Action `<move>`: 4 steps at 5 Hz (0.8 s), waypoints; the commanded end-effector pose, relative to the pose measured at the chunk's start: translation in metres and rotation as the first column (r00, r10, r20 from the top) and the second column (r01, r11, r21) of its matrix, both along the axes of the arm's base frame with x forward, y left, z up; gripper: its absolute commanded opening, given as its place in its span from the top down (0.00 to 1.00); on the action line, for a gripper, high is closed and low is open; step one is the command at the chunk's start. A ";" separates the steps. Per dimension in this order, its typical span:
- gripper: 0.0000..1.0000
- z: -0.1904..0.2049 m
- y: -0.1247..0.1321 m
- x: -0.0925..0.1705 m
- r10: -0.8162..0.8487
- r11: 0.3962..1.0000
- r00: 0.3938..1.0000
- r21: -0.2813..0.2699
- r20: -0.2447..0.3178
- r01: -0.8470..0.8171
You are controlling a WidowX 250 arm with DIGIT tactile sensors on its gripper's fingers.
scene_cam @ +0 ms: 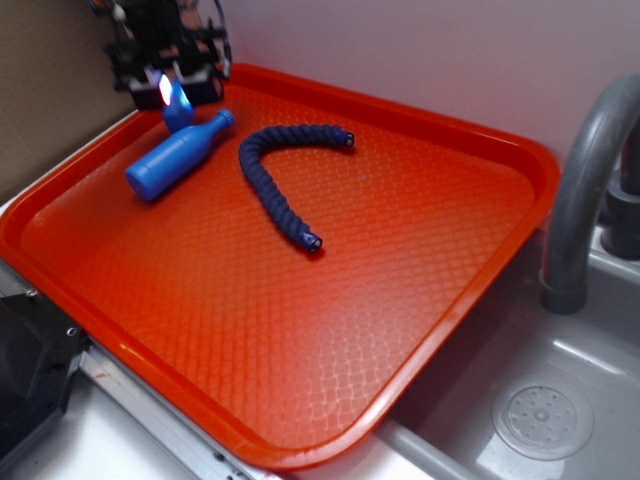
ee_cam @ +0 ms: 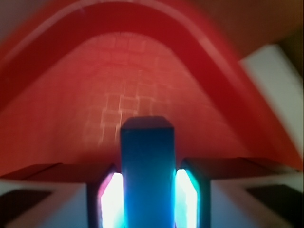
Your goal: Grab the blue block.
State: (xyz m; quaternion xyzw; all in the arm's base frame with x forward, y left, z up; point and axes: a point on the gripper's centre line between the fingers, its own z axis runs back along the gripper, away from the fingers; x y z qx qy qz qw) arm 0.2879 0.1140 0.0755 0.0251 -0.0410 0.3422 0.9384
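At the far left corner of the orange tray [scene_cam: 420,330], the WidowX gripper [scene_cam: 172,92] has its two fingers clamped on the blue block [scene_cam: 178,108], which sits between them with no gap visible on either side. The wrist view shows this most plainly: the block [ee_cam: 147,171] stands upright in the centre of the frame, its flat top edge dark, with a glowing finger pad [ee_cam: 113,202] pressed against each flank. Behind it, the tray's waffle-textured floor [ee_cam: 118,95] and curved raised rim fill the view, though the picture is blurred. Whether the block is touching the tray floor or lifted just clear of it cannot be told from either view.

Just beside the block, toward the tray's middle, a round blue bottle [scene_cam: 175,158] lies on its side, its narrow neck pointing toward the tray's far rim and ending close to the gripper. Its neck is the nearest thing to the held block. Farther in from the bottle, a dark navy braided rope [scene_cam: 280,180] lies in a hooked curve, one capped end near the far rim and the other toward the tray's centre; it is well apart from the gripper.

Beyond the tray's right edge, a grey tap [scene_cam: 585,170] arches over a grey sink [scene_cam: 545,420] with a round drain.
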 end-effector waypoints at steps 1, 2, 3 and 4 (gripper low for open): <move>1.00 0.118 -0.063 -0.017 -0.210 0.974 0.967 -0.058 0.145 0.220; 1.00 0.154 -0.108 -0.047 -0.338 0.931 0.929 -0.092 0.153 0.354; 1.00 0.170 -0.140 -0.076 -0.400 0.894 0.897 -0.136 0.186 0.427; 1.00 0.168 -0.145 -0.086 -0.433 0.859 0.884 -0.214 0.178 0.464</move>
